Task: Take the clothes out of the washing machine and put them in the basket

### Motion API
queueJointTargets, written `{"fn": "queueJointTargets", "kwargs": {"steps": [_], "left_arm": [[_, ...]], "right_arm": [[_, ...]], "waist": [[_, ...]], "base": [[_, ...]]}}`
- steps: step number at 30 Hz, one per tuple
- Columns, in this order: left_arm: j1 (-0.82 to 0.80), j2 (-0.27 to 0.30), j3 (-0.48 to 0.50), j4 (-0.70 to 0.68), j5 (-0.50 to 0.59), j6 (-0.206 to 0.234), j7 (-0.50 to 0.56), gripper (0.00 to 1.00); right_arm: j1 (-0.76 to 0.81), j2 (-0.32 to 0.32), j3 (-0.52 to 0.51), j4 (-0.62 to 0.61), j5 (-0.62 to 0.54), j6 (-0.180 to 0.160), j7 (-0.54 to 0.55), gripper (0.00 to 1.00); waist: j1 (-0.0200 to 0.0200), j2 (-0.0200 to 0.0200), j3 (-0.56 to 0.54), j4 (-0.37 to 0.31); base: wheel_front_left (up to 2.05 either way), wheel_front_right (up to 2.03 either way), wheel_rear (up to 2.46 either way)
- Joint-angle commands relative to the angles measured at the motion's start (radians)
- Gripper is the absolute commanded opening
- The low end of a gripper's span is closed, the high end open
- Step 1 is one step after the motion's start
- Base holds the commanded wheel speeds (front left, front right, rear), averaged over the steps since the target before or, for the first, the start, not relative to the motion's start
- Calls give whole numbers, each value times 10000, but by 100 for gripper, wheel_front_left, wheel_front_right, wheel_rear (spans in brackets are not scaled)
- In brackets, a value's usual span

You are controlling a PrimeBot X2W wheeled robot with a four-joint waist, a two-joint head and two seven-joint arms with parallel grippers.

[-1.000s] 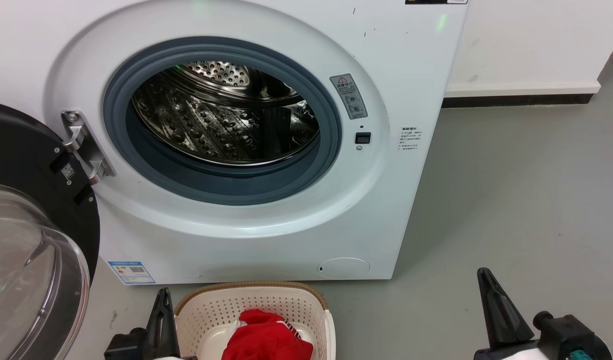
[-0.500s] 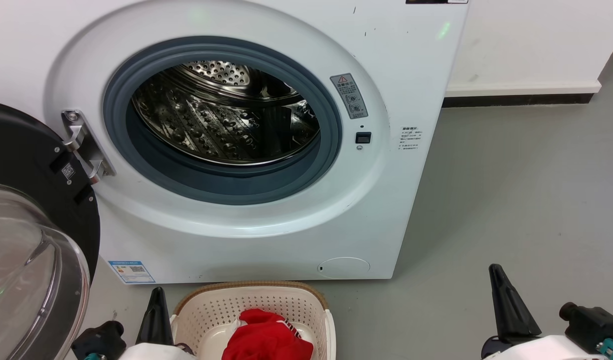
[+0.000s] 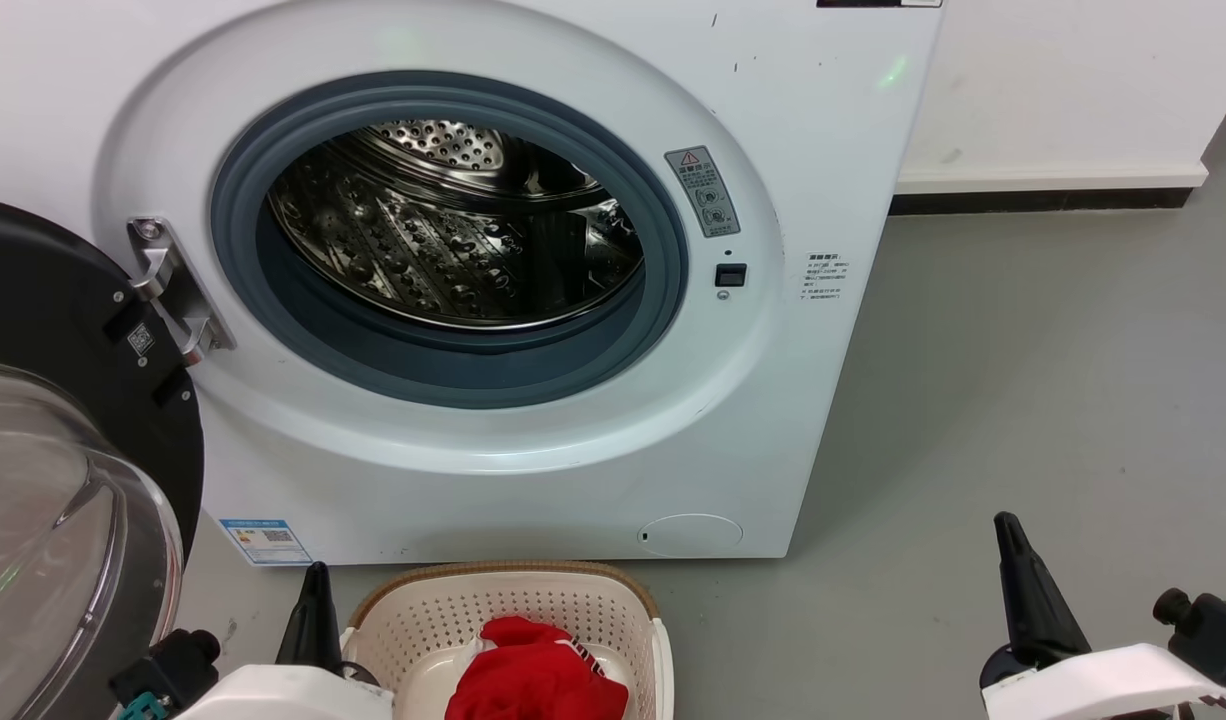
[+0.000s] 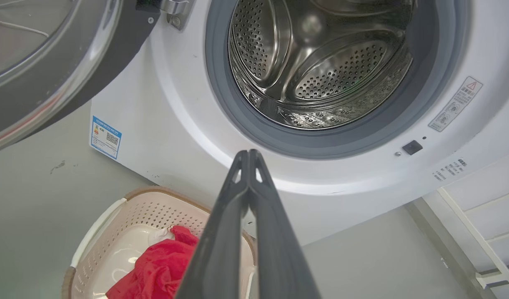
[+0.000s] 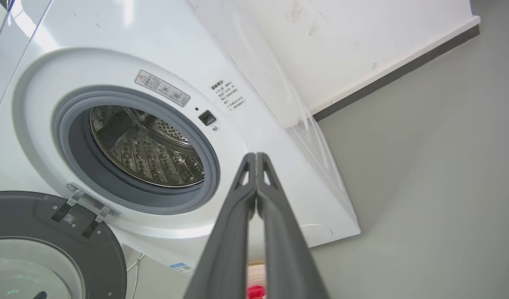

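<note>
In the head view, the large white front-loading washing machine (image 3: 533, 470) fills the upper left and middle of the frame. Its black-rimmed clear glass door (image 3: 73, 480) is swung open at the left edge. Inside the grey rubber ring, the perforated steel drum (image 3: 443, 250) is bare metal as far as I can see.

The low cream-white plastic basket with perforated sides and a brown rim (image 3: 423, 620) sits on the grey floor (image 3: 1023, 400) at the bottom centre, just in front of the machine. The soft red clothes (image 3: 533, 685) lie heaped inside it with a little white trim showing. I cannot tell how many garments are in the heap.

My left hand (image 4: 248, 154) rises from the bottom middle of its wrist view with its two long dark fingers pressed together at the tips, holding nothing. This view looks deeper into the drum and picks out its raised steel paddles. It also takes in the basket's near corner and the red heap at the lower left.

My right hand (image 5: 255, 157) is likewise closed tip to tip and empty. Its wrist view catches the machine at a slant, the door hinge at the lower left, and the white wall with its dark skirting at the upper right. A sliver of red shows at the bottom edge between the fingers.

From the head, the left hand stands just beside the basket's left rim. The right hand is well apart from it at the lower right, over the floor.
</note>
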Motion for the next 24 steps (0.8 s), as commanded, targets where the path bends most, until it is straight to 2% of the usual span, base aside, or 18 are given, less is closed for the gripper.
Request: {"fn": "queueJointTargets", "kwargs": {"steps": [1, 24], "left_arm": [[-277, 4, 65, -62, -424, -78, 100, 0], [-743, 2, 338, 210, -3378, -548, 821, 0]], "right_arm": [[-278, -82, -51, -47, 475, -2, 71, 0], [-762, -136, -303, 342, 3536, -2, 731, 0]], "waist": [[0, -1, 1, 6], [0, -1, 16, 77]], "base": [[0, 0, 0], [0, 0, 0]]}}
